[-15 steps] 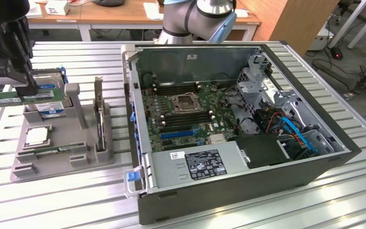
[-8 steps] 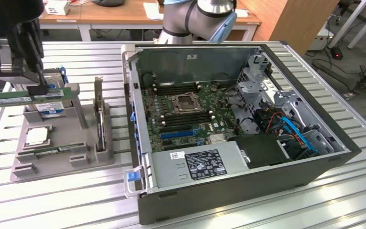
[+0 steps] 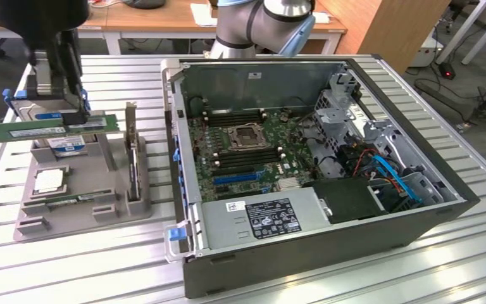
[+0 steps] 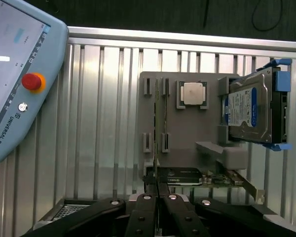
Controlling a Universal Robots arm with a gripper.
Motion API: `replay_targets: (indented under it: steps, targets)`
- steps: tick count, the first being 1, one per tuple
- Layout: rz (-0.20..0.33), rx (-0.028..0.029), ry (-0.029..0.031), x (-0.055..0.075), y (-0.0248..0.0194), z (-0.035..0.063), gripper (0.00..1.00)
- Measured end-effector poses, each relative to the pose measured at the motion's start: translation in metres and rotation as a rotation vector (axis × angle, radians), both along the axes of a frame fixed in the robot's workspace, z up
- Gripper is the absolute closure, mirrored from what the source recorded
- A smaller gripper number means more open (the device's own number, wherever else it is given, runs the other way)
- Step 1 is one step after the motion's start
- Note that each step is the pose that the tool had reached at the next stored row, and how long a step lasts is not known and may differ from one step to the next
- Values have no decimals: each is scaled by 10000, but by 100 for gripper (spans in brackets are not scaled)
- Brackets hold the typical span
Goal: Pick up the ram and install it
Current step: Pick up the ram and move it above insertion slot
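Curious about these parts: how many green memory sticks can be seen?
2. One ram is held in the gripper above the grey tray; another stick sits in that tray. More may hide inside the computer.

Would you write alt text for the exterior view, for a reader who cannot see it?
The tool grips the green ram stick above a grey parts holder at the exterior view's left. Beside it on the slatted metal table lies an open computer case, motherboard exposed.

A gripper (image 3: 73,114) clamps the ram (image 3: 23,130), held level above a grey holder (image 3: 83,206) on a slatted table (image 3: 74,266). On the exterior view's right lies an open computer case (image 3: 252,79).
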State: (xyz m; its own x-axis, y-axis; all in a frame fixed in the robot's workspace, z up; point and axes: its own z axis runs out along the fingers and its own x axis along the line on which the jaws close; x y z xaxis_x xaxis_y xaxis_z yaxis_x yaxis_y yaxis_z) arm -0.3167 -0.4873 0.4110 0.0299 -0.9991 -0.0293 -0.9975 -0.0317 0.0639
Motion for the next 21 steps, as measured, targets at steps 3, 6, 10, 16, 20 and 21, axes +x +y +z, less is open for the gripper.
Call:
replay_targets:
  steps: [3, 6, 10, 16, 20, 21]
  targets:
    - [-2, -1, 0, 93, 0, 0, 89]
    - [-1, 1, 0, 199, 0, -1, 89]
    - [-1, 1, 0, 360, 0, 0, 89]
    - [-2, 0, 0, 575, 0, 0, 89]
    - [0, 0, 0, 684, 0, 0, 89]
    - [0, -1, 1, 712, 0, 0, 89]
